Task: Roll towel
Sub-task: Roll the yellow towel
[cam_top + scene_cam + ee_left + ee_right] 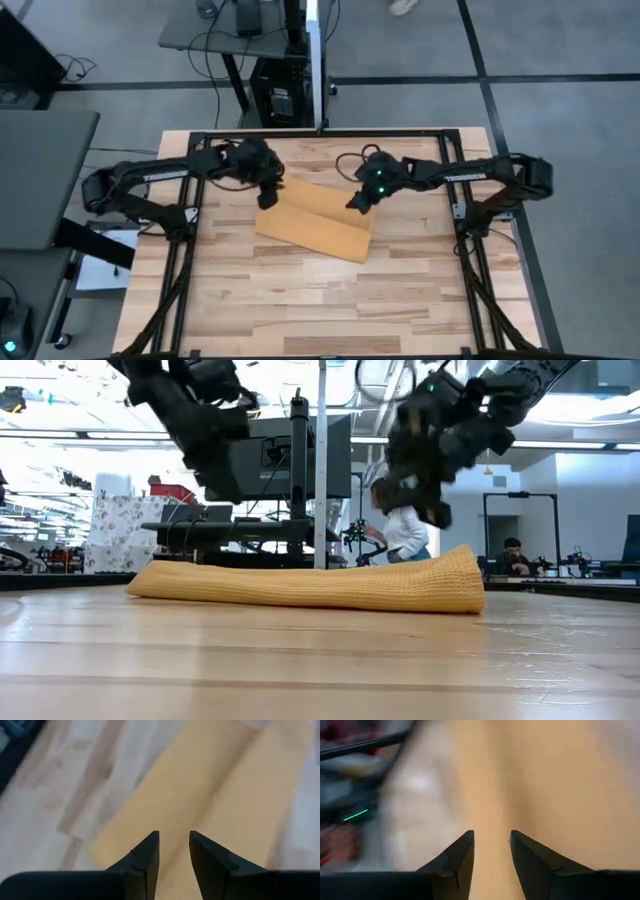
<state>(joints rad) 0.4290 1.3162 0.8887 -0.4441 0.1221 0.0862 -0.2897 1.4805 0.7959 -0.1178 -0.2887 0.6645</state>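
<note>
Presently: towel (315, 223) flat, folded, on counter (300, 300); left gripper (173, 851) and right gripper (491, 849) above far edge, jaws apart, empty. Risk: uneven pinches, skewed roll.

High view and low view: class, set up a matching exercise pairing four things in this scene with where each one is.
Things:
1. towel
2. left gripper
3. right gripper
4. table

Places:
A. above the towel's right far corner
B. under everything, light wood
C. lying folded flat mid-table
D. above the towel's left far corner

Pairs: 1-C, 2-D, 3-A, 4-B
</note>
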